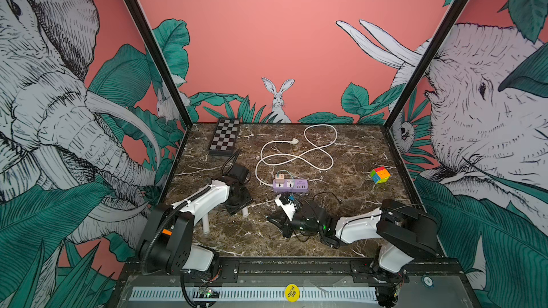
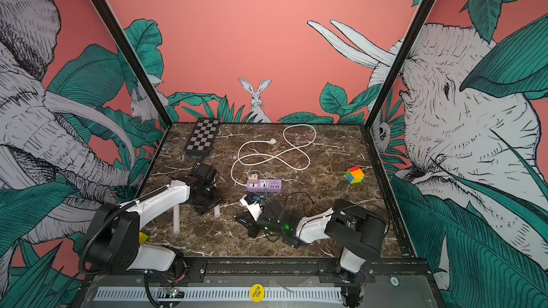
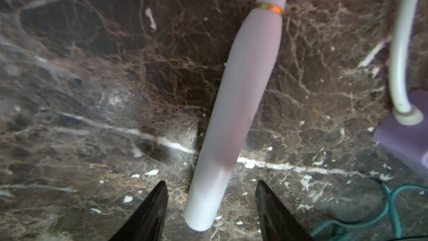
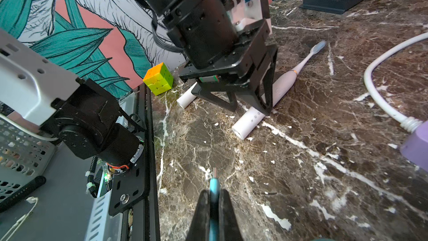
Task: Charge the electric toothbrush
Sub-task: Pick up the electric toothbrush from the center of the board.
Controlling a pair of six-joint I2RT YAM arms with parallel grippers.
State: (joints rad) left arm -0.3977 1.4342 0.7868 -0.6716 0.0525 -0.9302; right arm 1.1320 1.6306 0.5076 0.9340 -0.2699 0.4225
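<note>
The electric toothbrush (image 3: 240, 103) is white and pale pink with a gold ring and lies flat on the marble table (image 3: 92, 112). In the right wrist view the toothbrush (image 4: 283, 84) points its bristle head toward the chessboard. My left gripper (image 3: 212, 184) is open and straddles the butt end of the handle, with a gap on each side. Both top views show only the handle's tip (image 1: 245, 211) under that gripper. My right gripper (image 4: 214, 192) is shut on the teal charging cable (image 4: 214, 183), whose metal pin sticks out past the fingertips.
A purple power strip (image 1: 290, 186) with a plugged adapter (image 1: 278, 176) and a looped white cord (image 1: 296, 158) lies mid-table. Also here are a white tube (image 1: 205, 225) near the left arm, a chessboard (image 1: 224, 137) at the back left, and puzzle cubes (image 1: 380, 174) (image 4: 158, 78).
</note>
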